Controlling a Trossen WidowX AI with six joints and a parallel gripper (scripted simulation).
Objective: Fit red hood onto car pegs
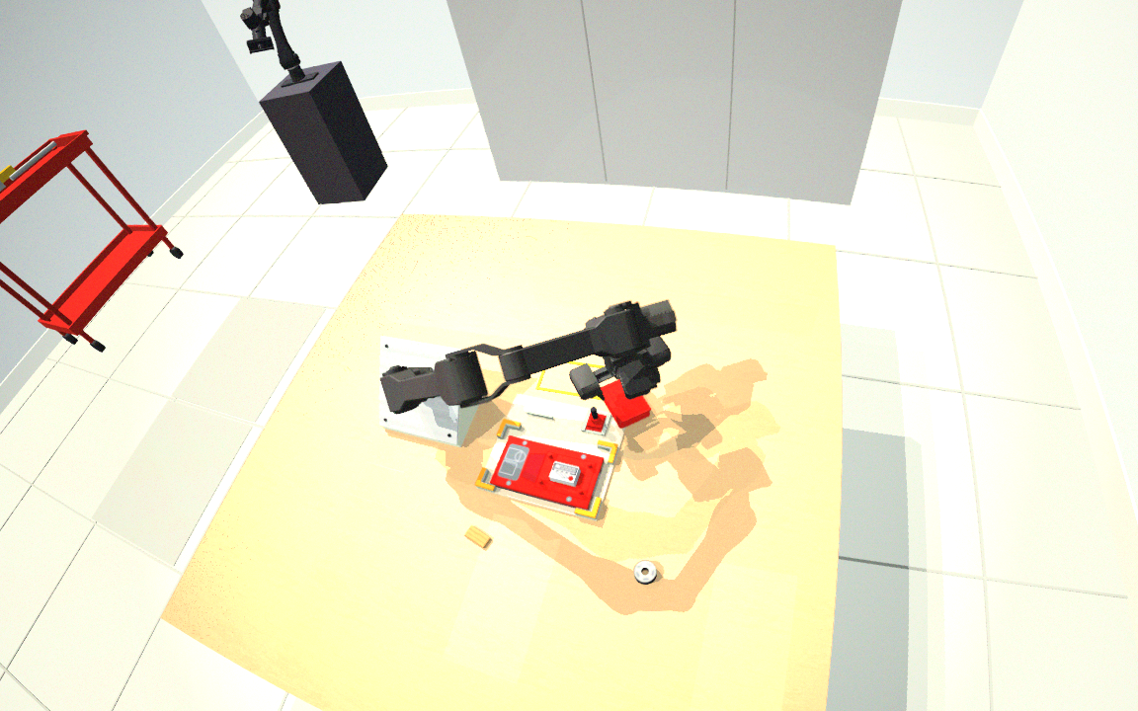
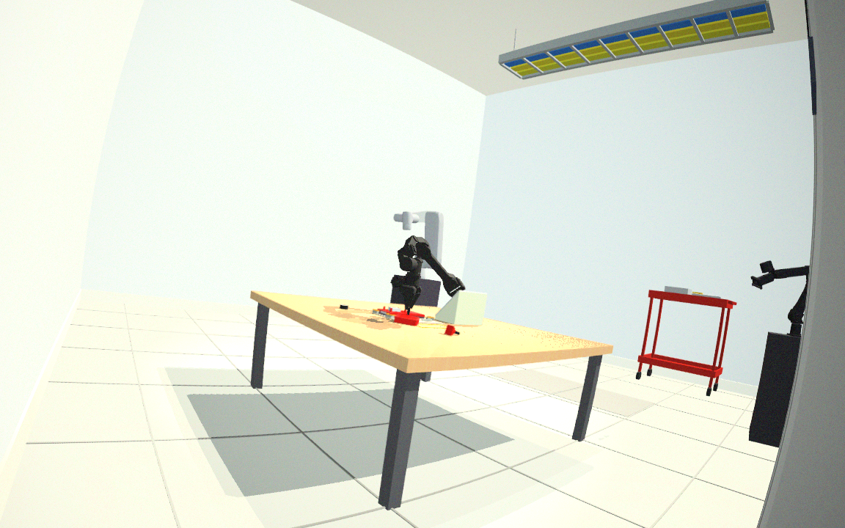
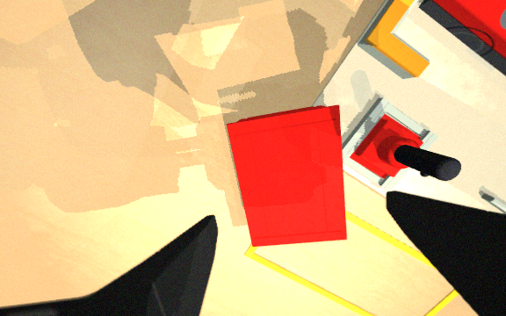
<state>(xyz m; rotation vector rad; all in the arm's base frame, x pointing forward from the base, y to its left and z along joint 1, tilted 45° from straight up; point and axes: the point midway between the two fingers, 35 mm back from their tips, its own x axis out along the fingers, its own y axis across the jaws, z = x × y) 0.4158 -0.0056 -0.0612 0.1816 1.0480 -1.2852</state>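
The red hood (image 1: 628, 407) (image 2: 405, 320) (image 3: 288, 180) lies roof up on the table, beside a corner of the jig (image 1: 564, 427) (image 3: 477, 116). My gripper (image 2: 408, 310) (image 3: 298, 211) is open and empty above the hood. In the wrist view its fingertips are on either side of the hood's lower part, and the hood is turned slightly relative to them. The red chassis (image 1: 533, 468) (image 3: 490, 22) sits in the jig with the white engine block (image 1: 565, 473) on its deck. Small red pegs show around the engine. The hood's corner holes are not visible.
A red piece with an upright black stick (image 1: 594, 422) (image 3: 426, 162) stands in a holder close to the hood. Another red piece (image 2: 450, 330) lies on the table. A yellow outline (image 3: 306, 282) borders the hood. A yellow block (image 1: 477, 536) and a silver wheel-like part (image 1: 636, 573) lie farther off.
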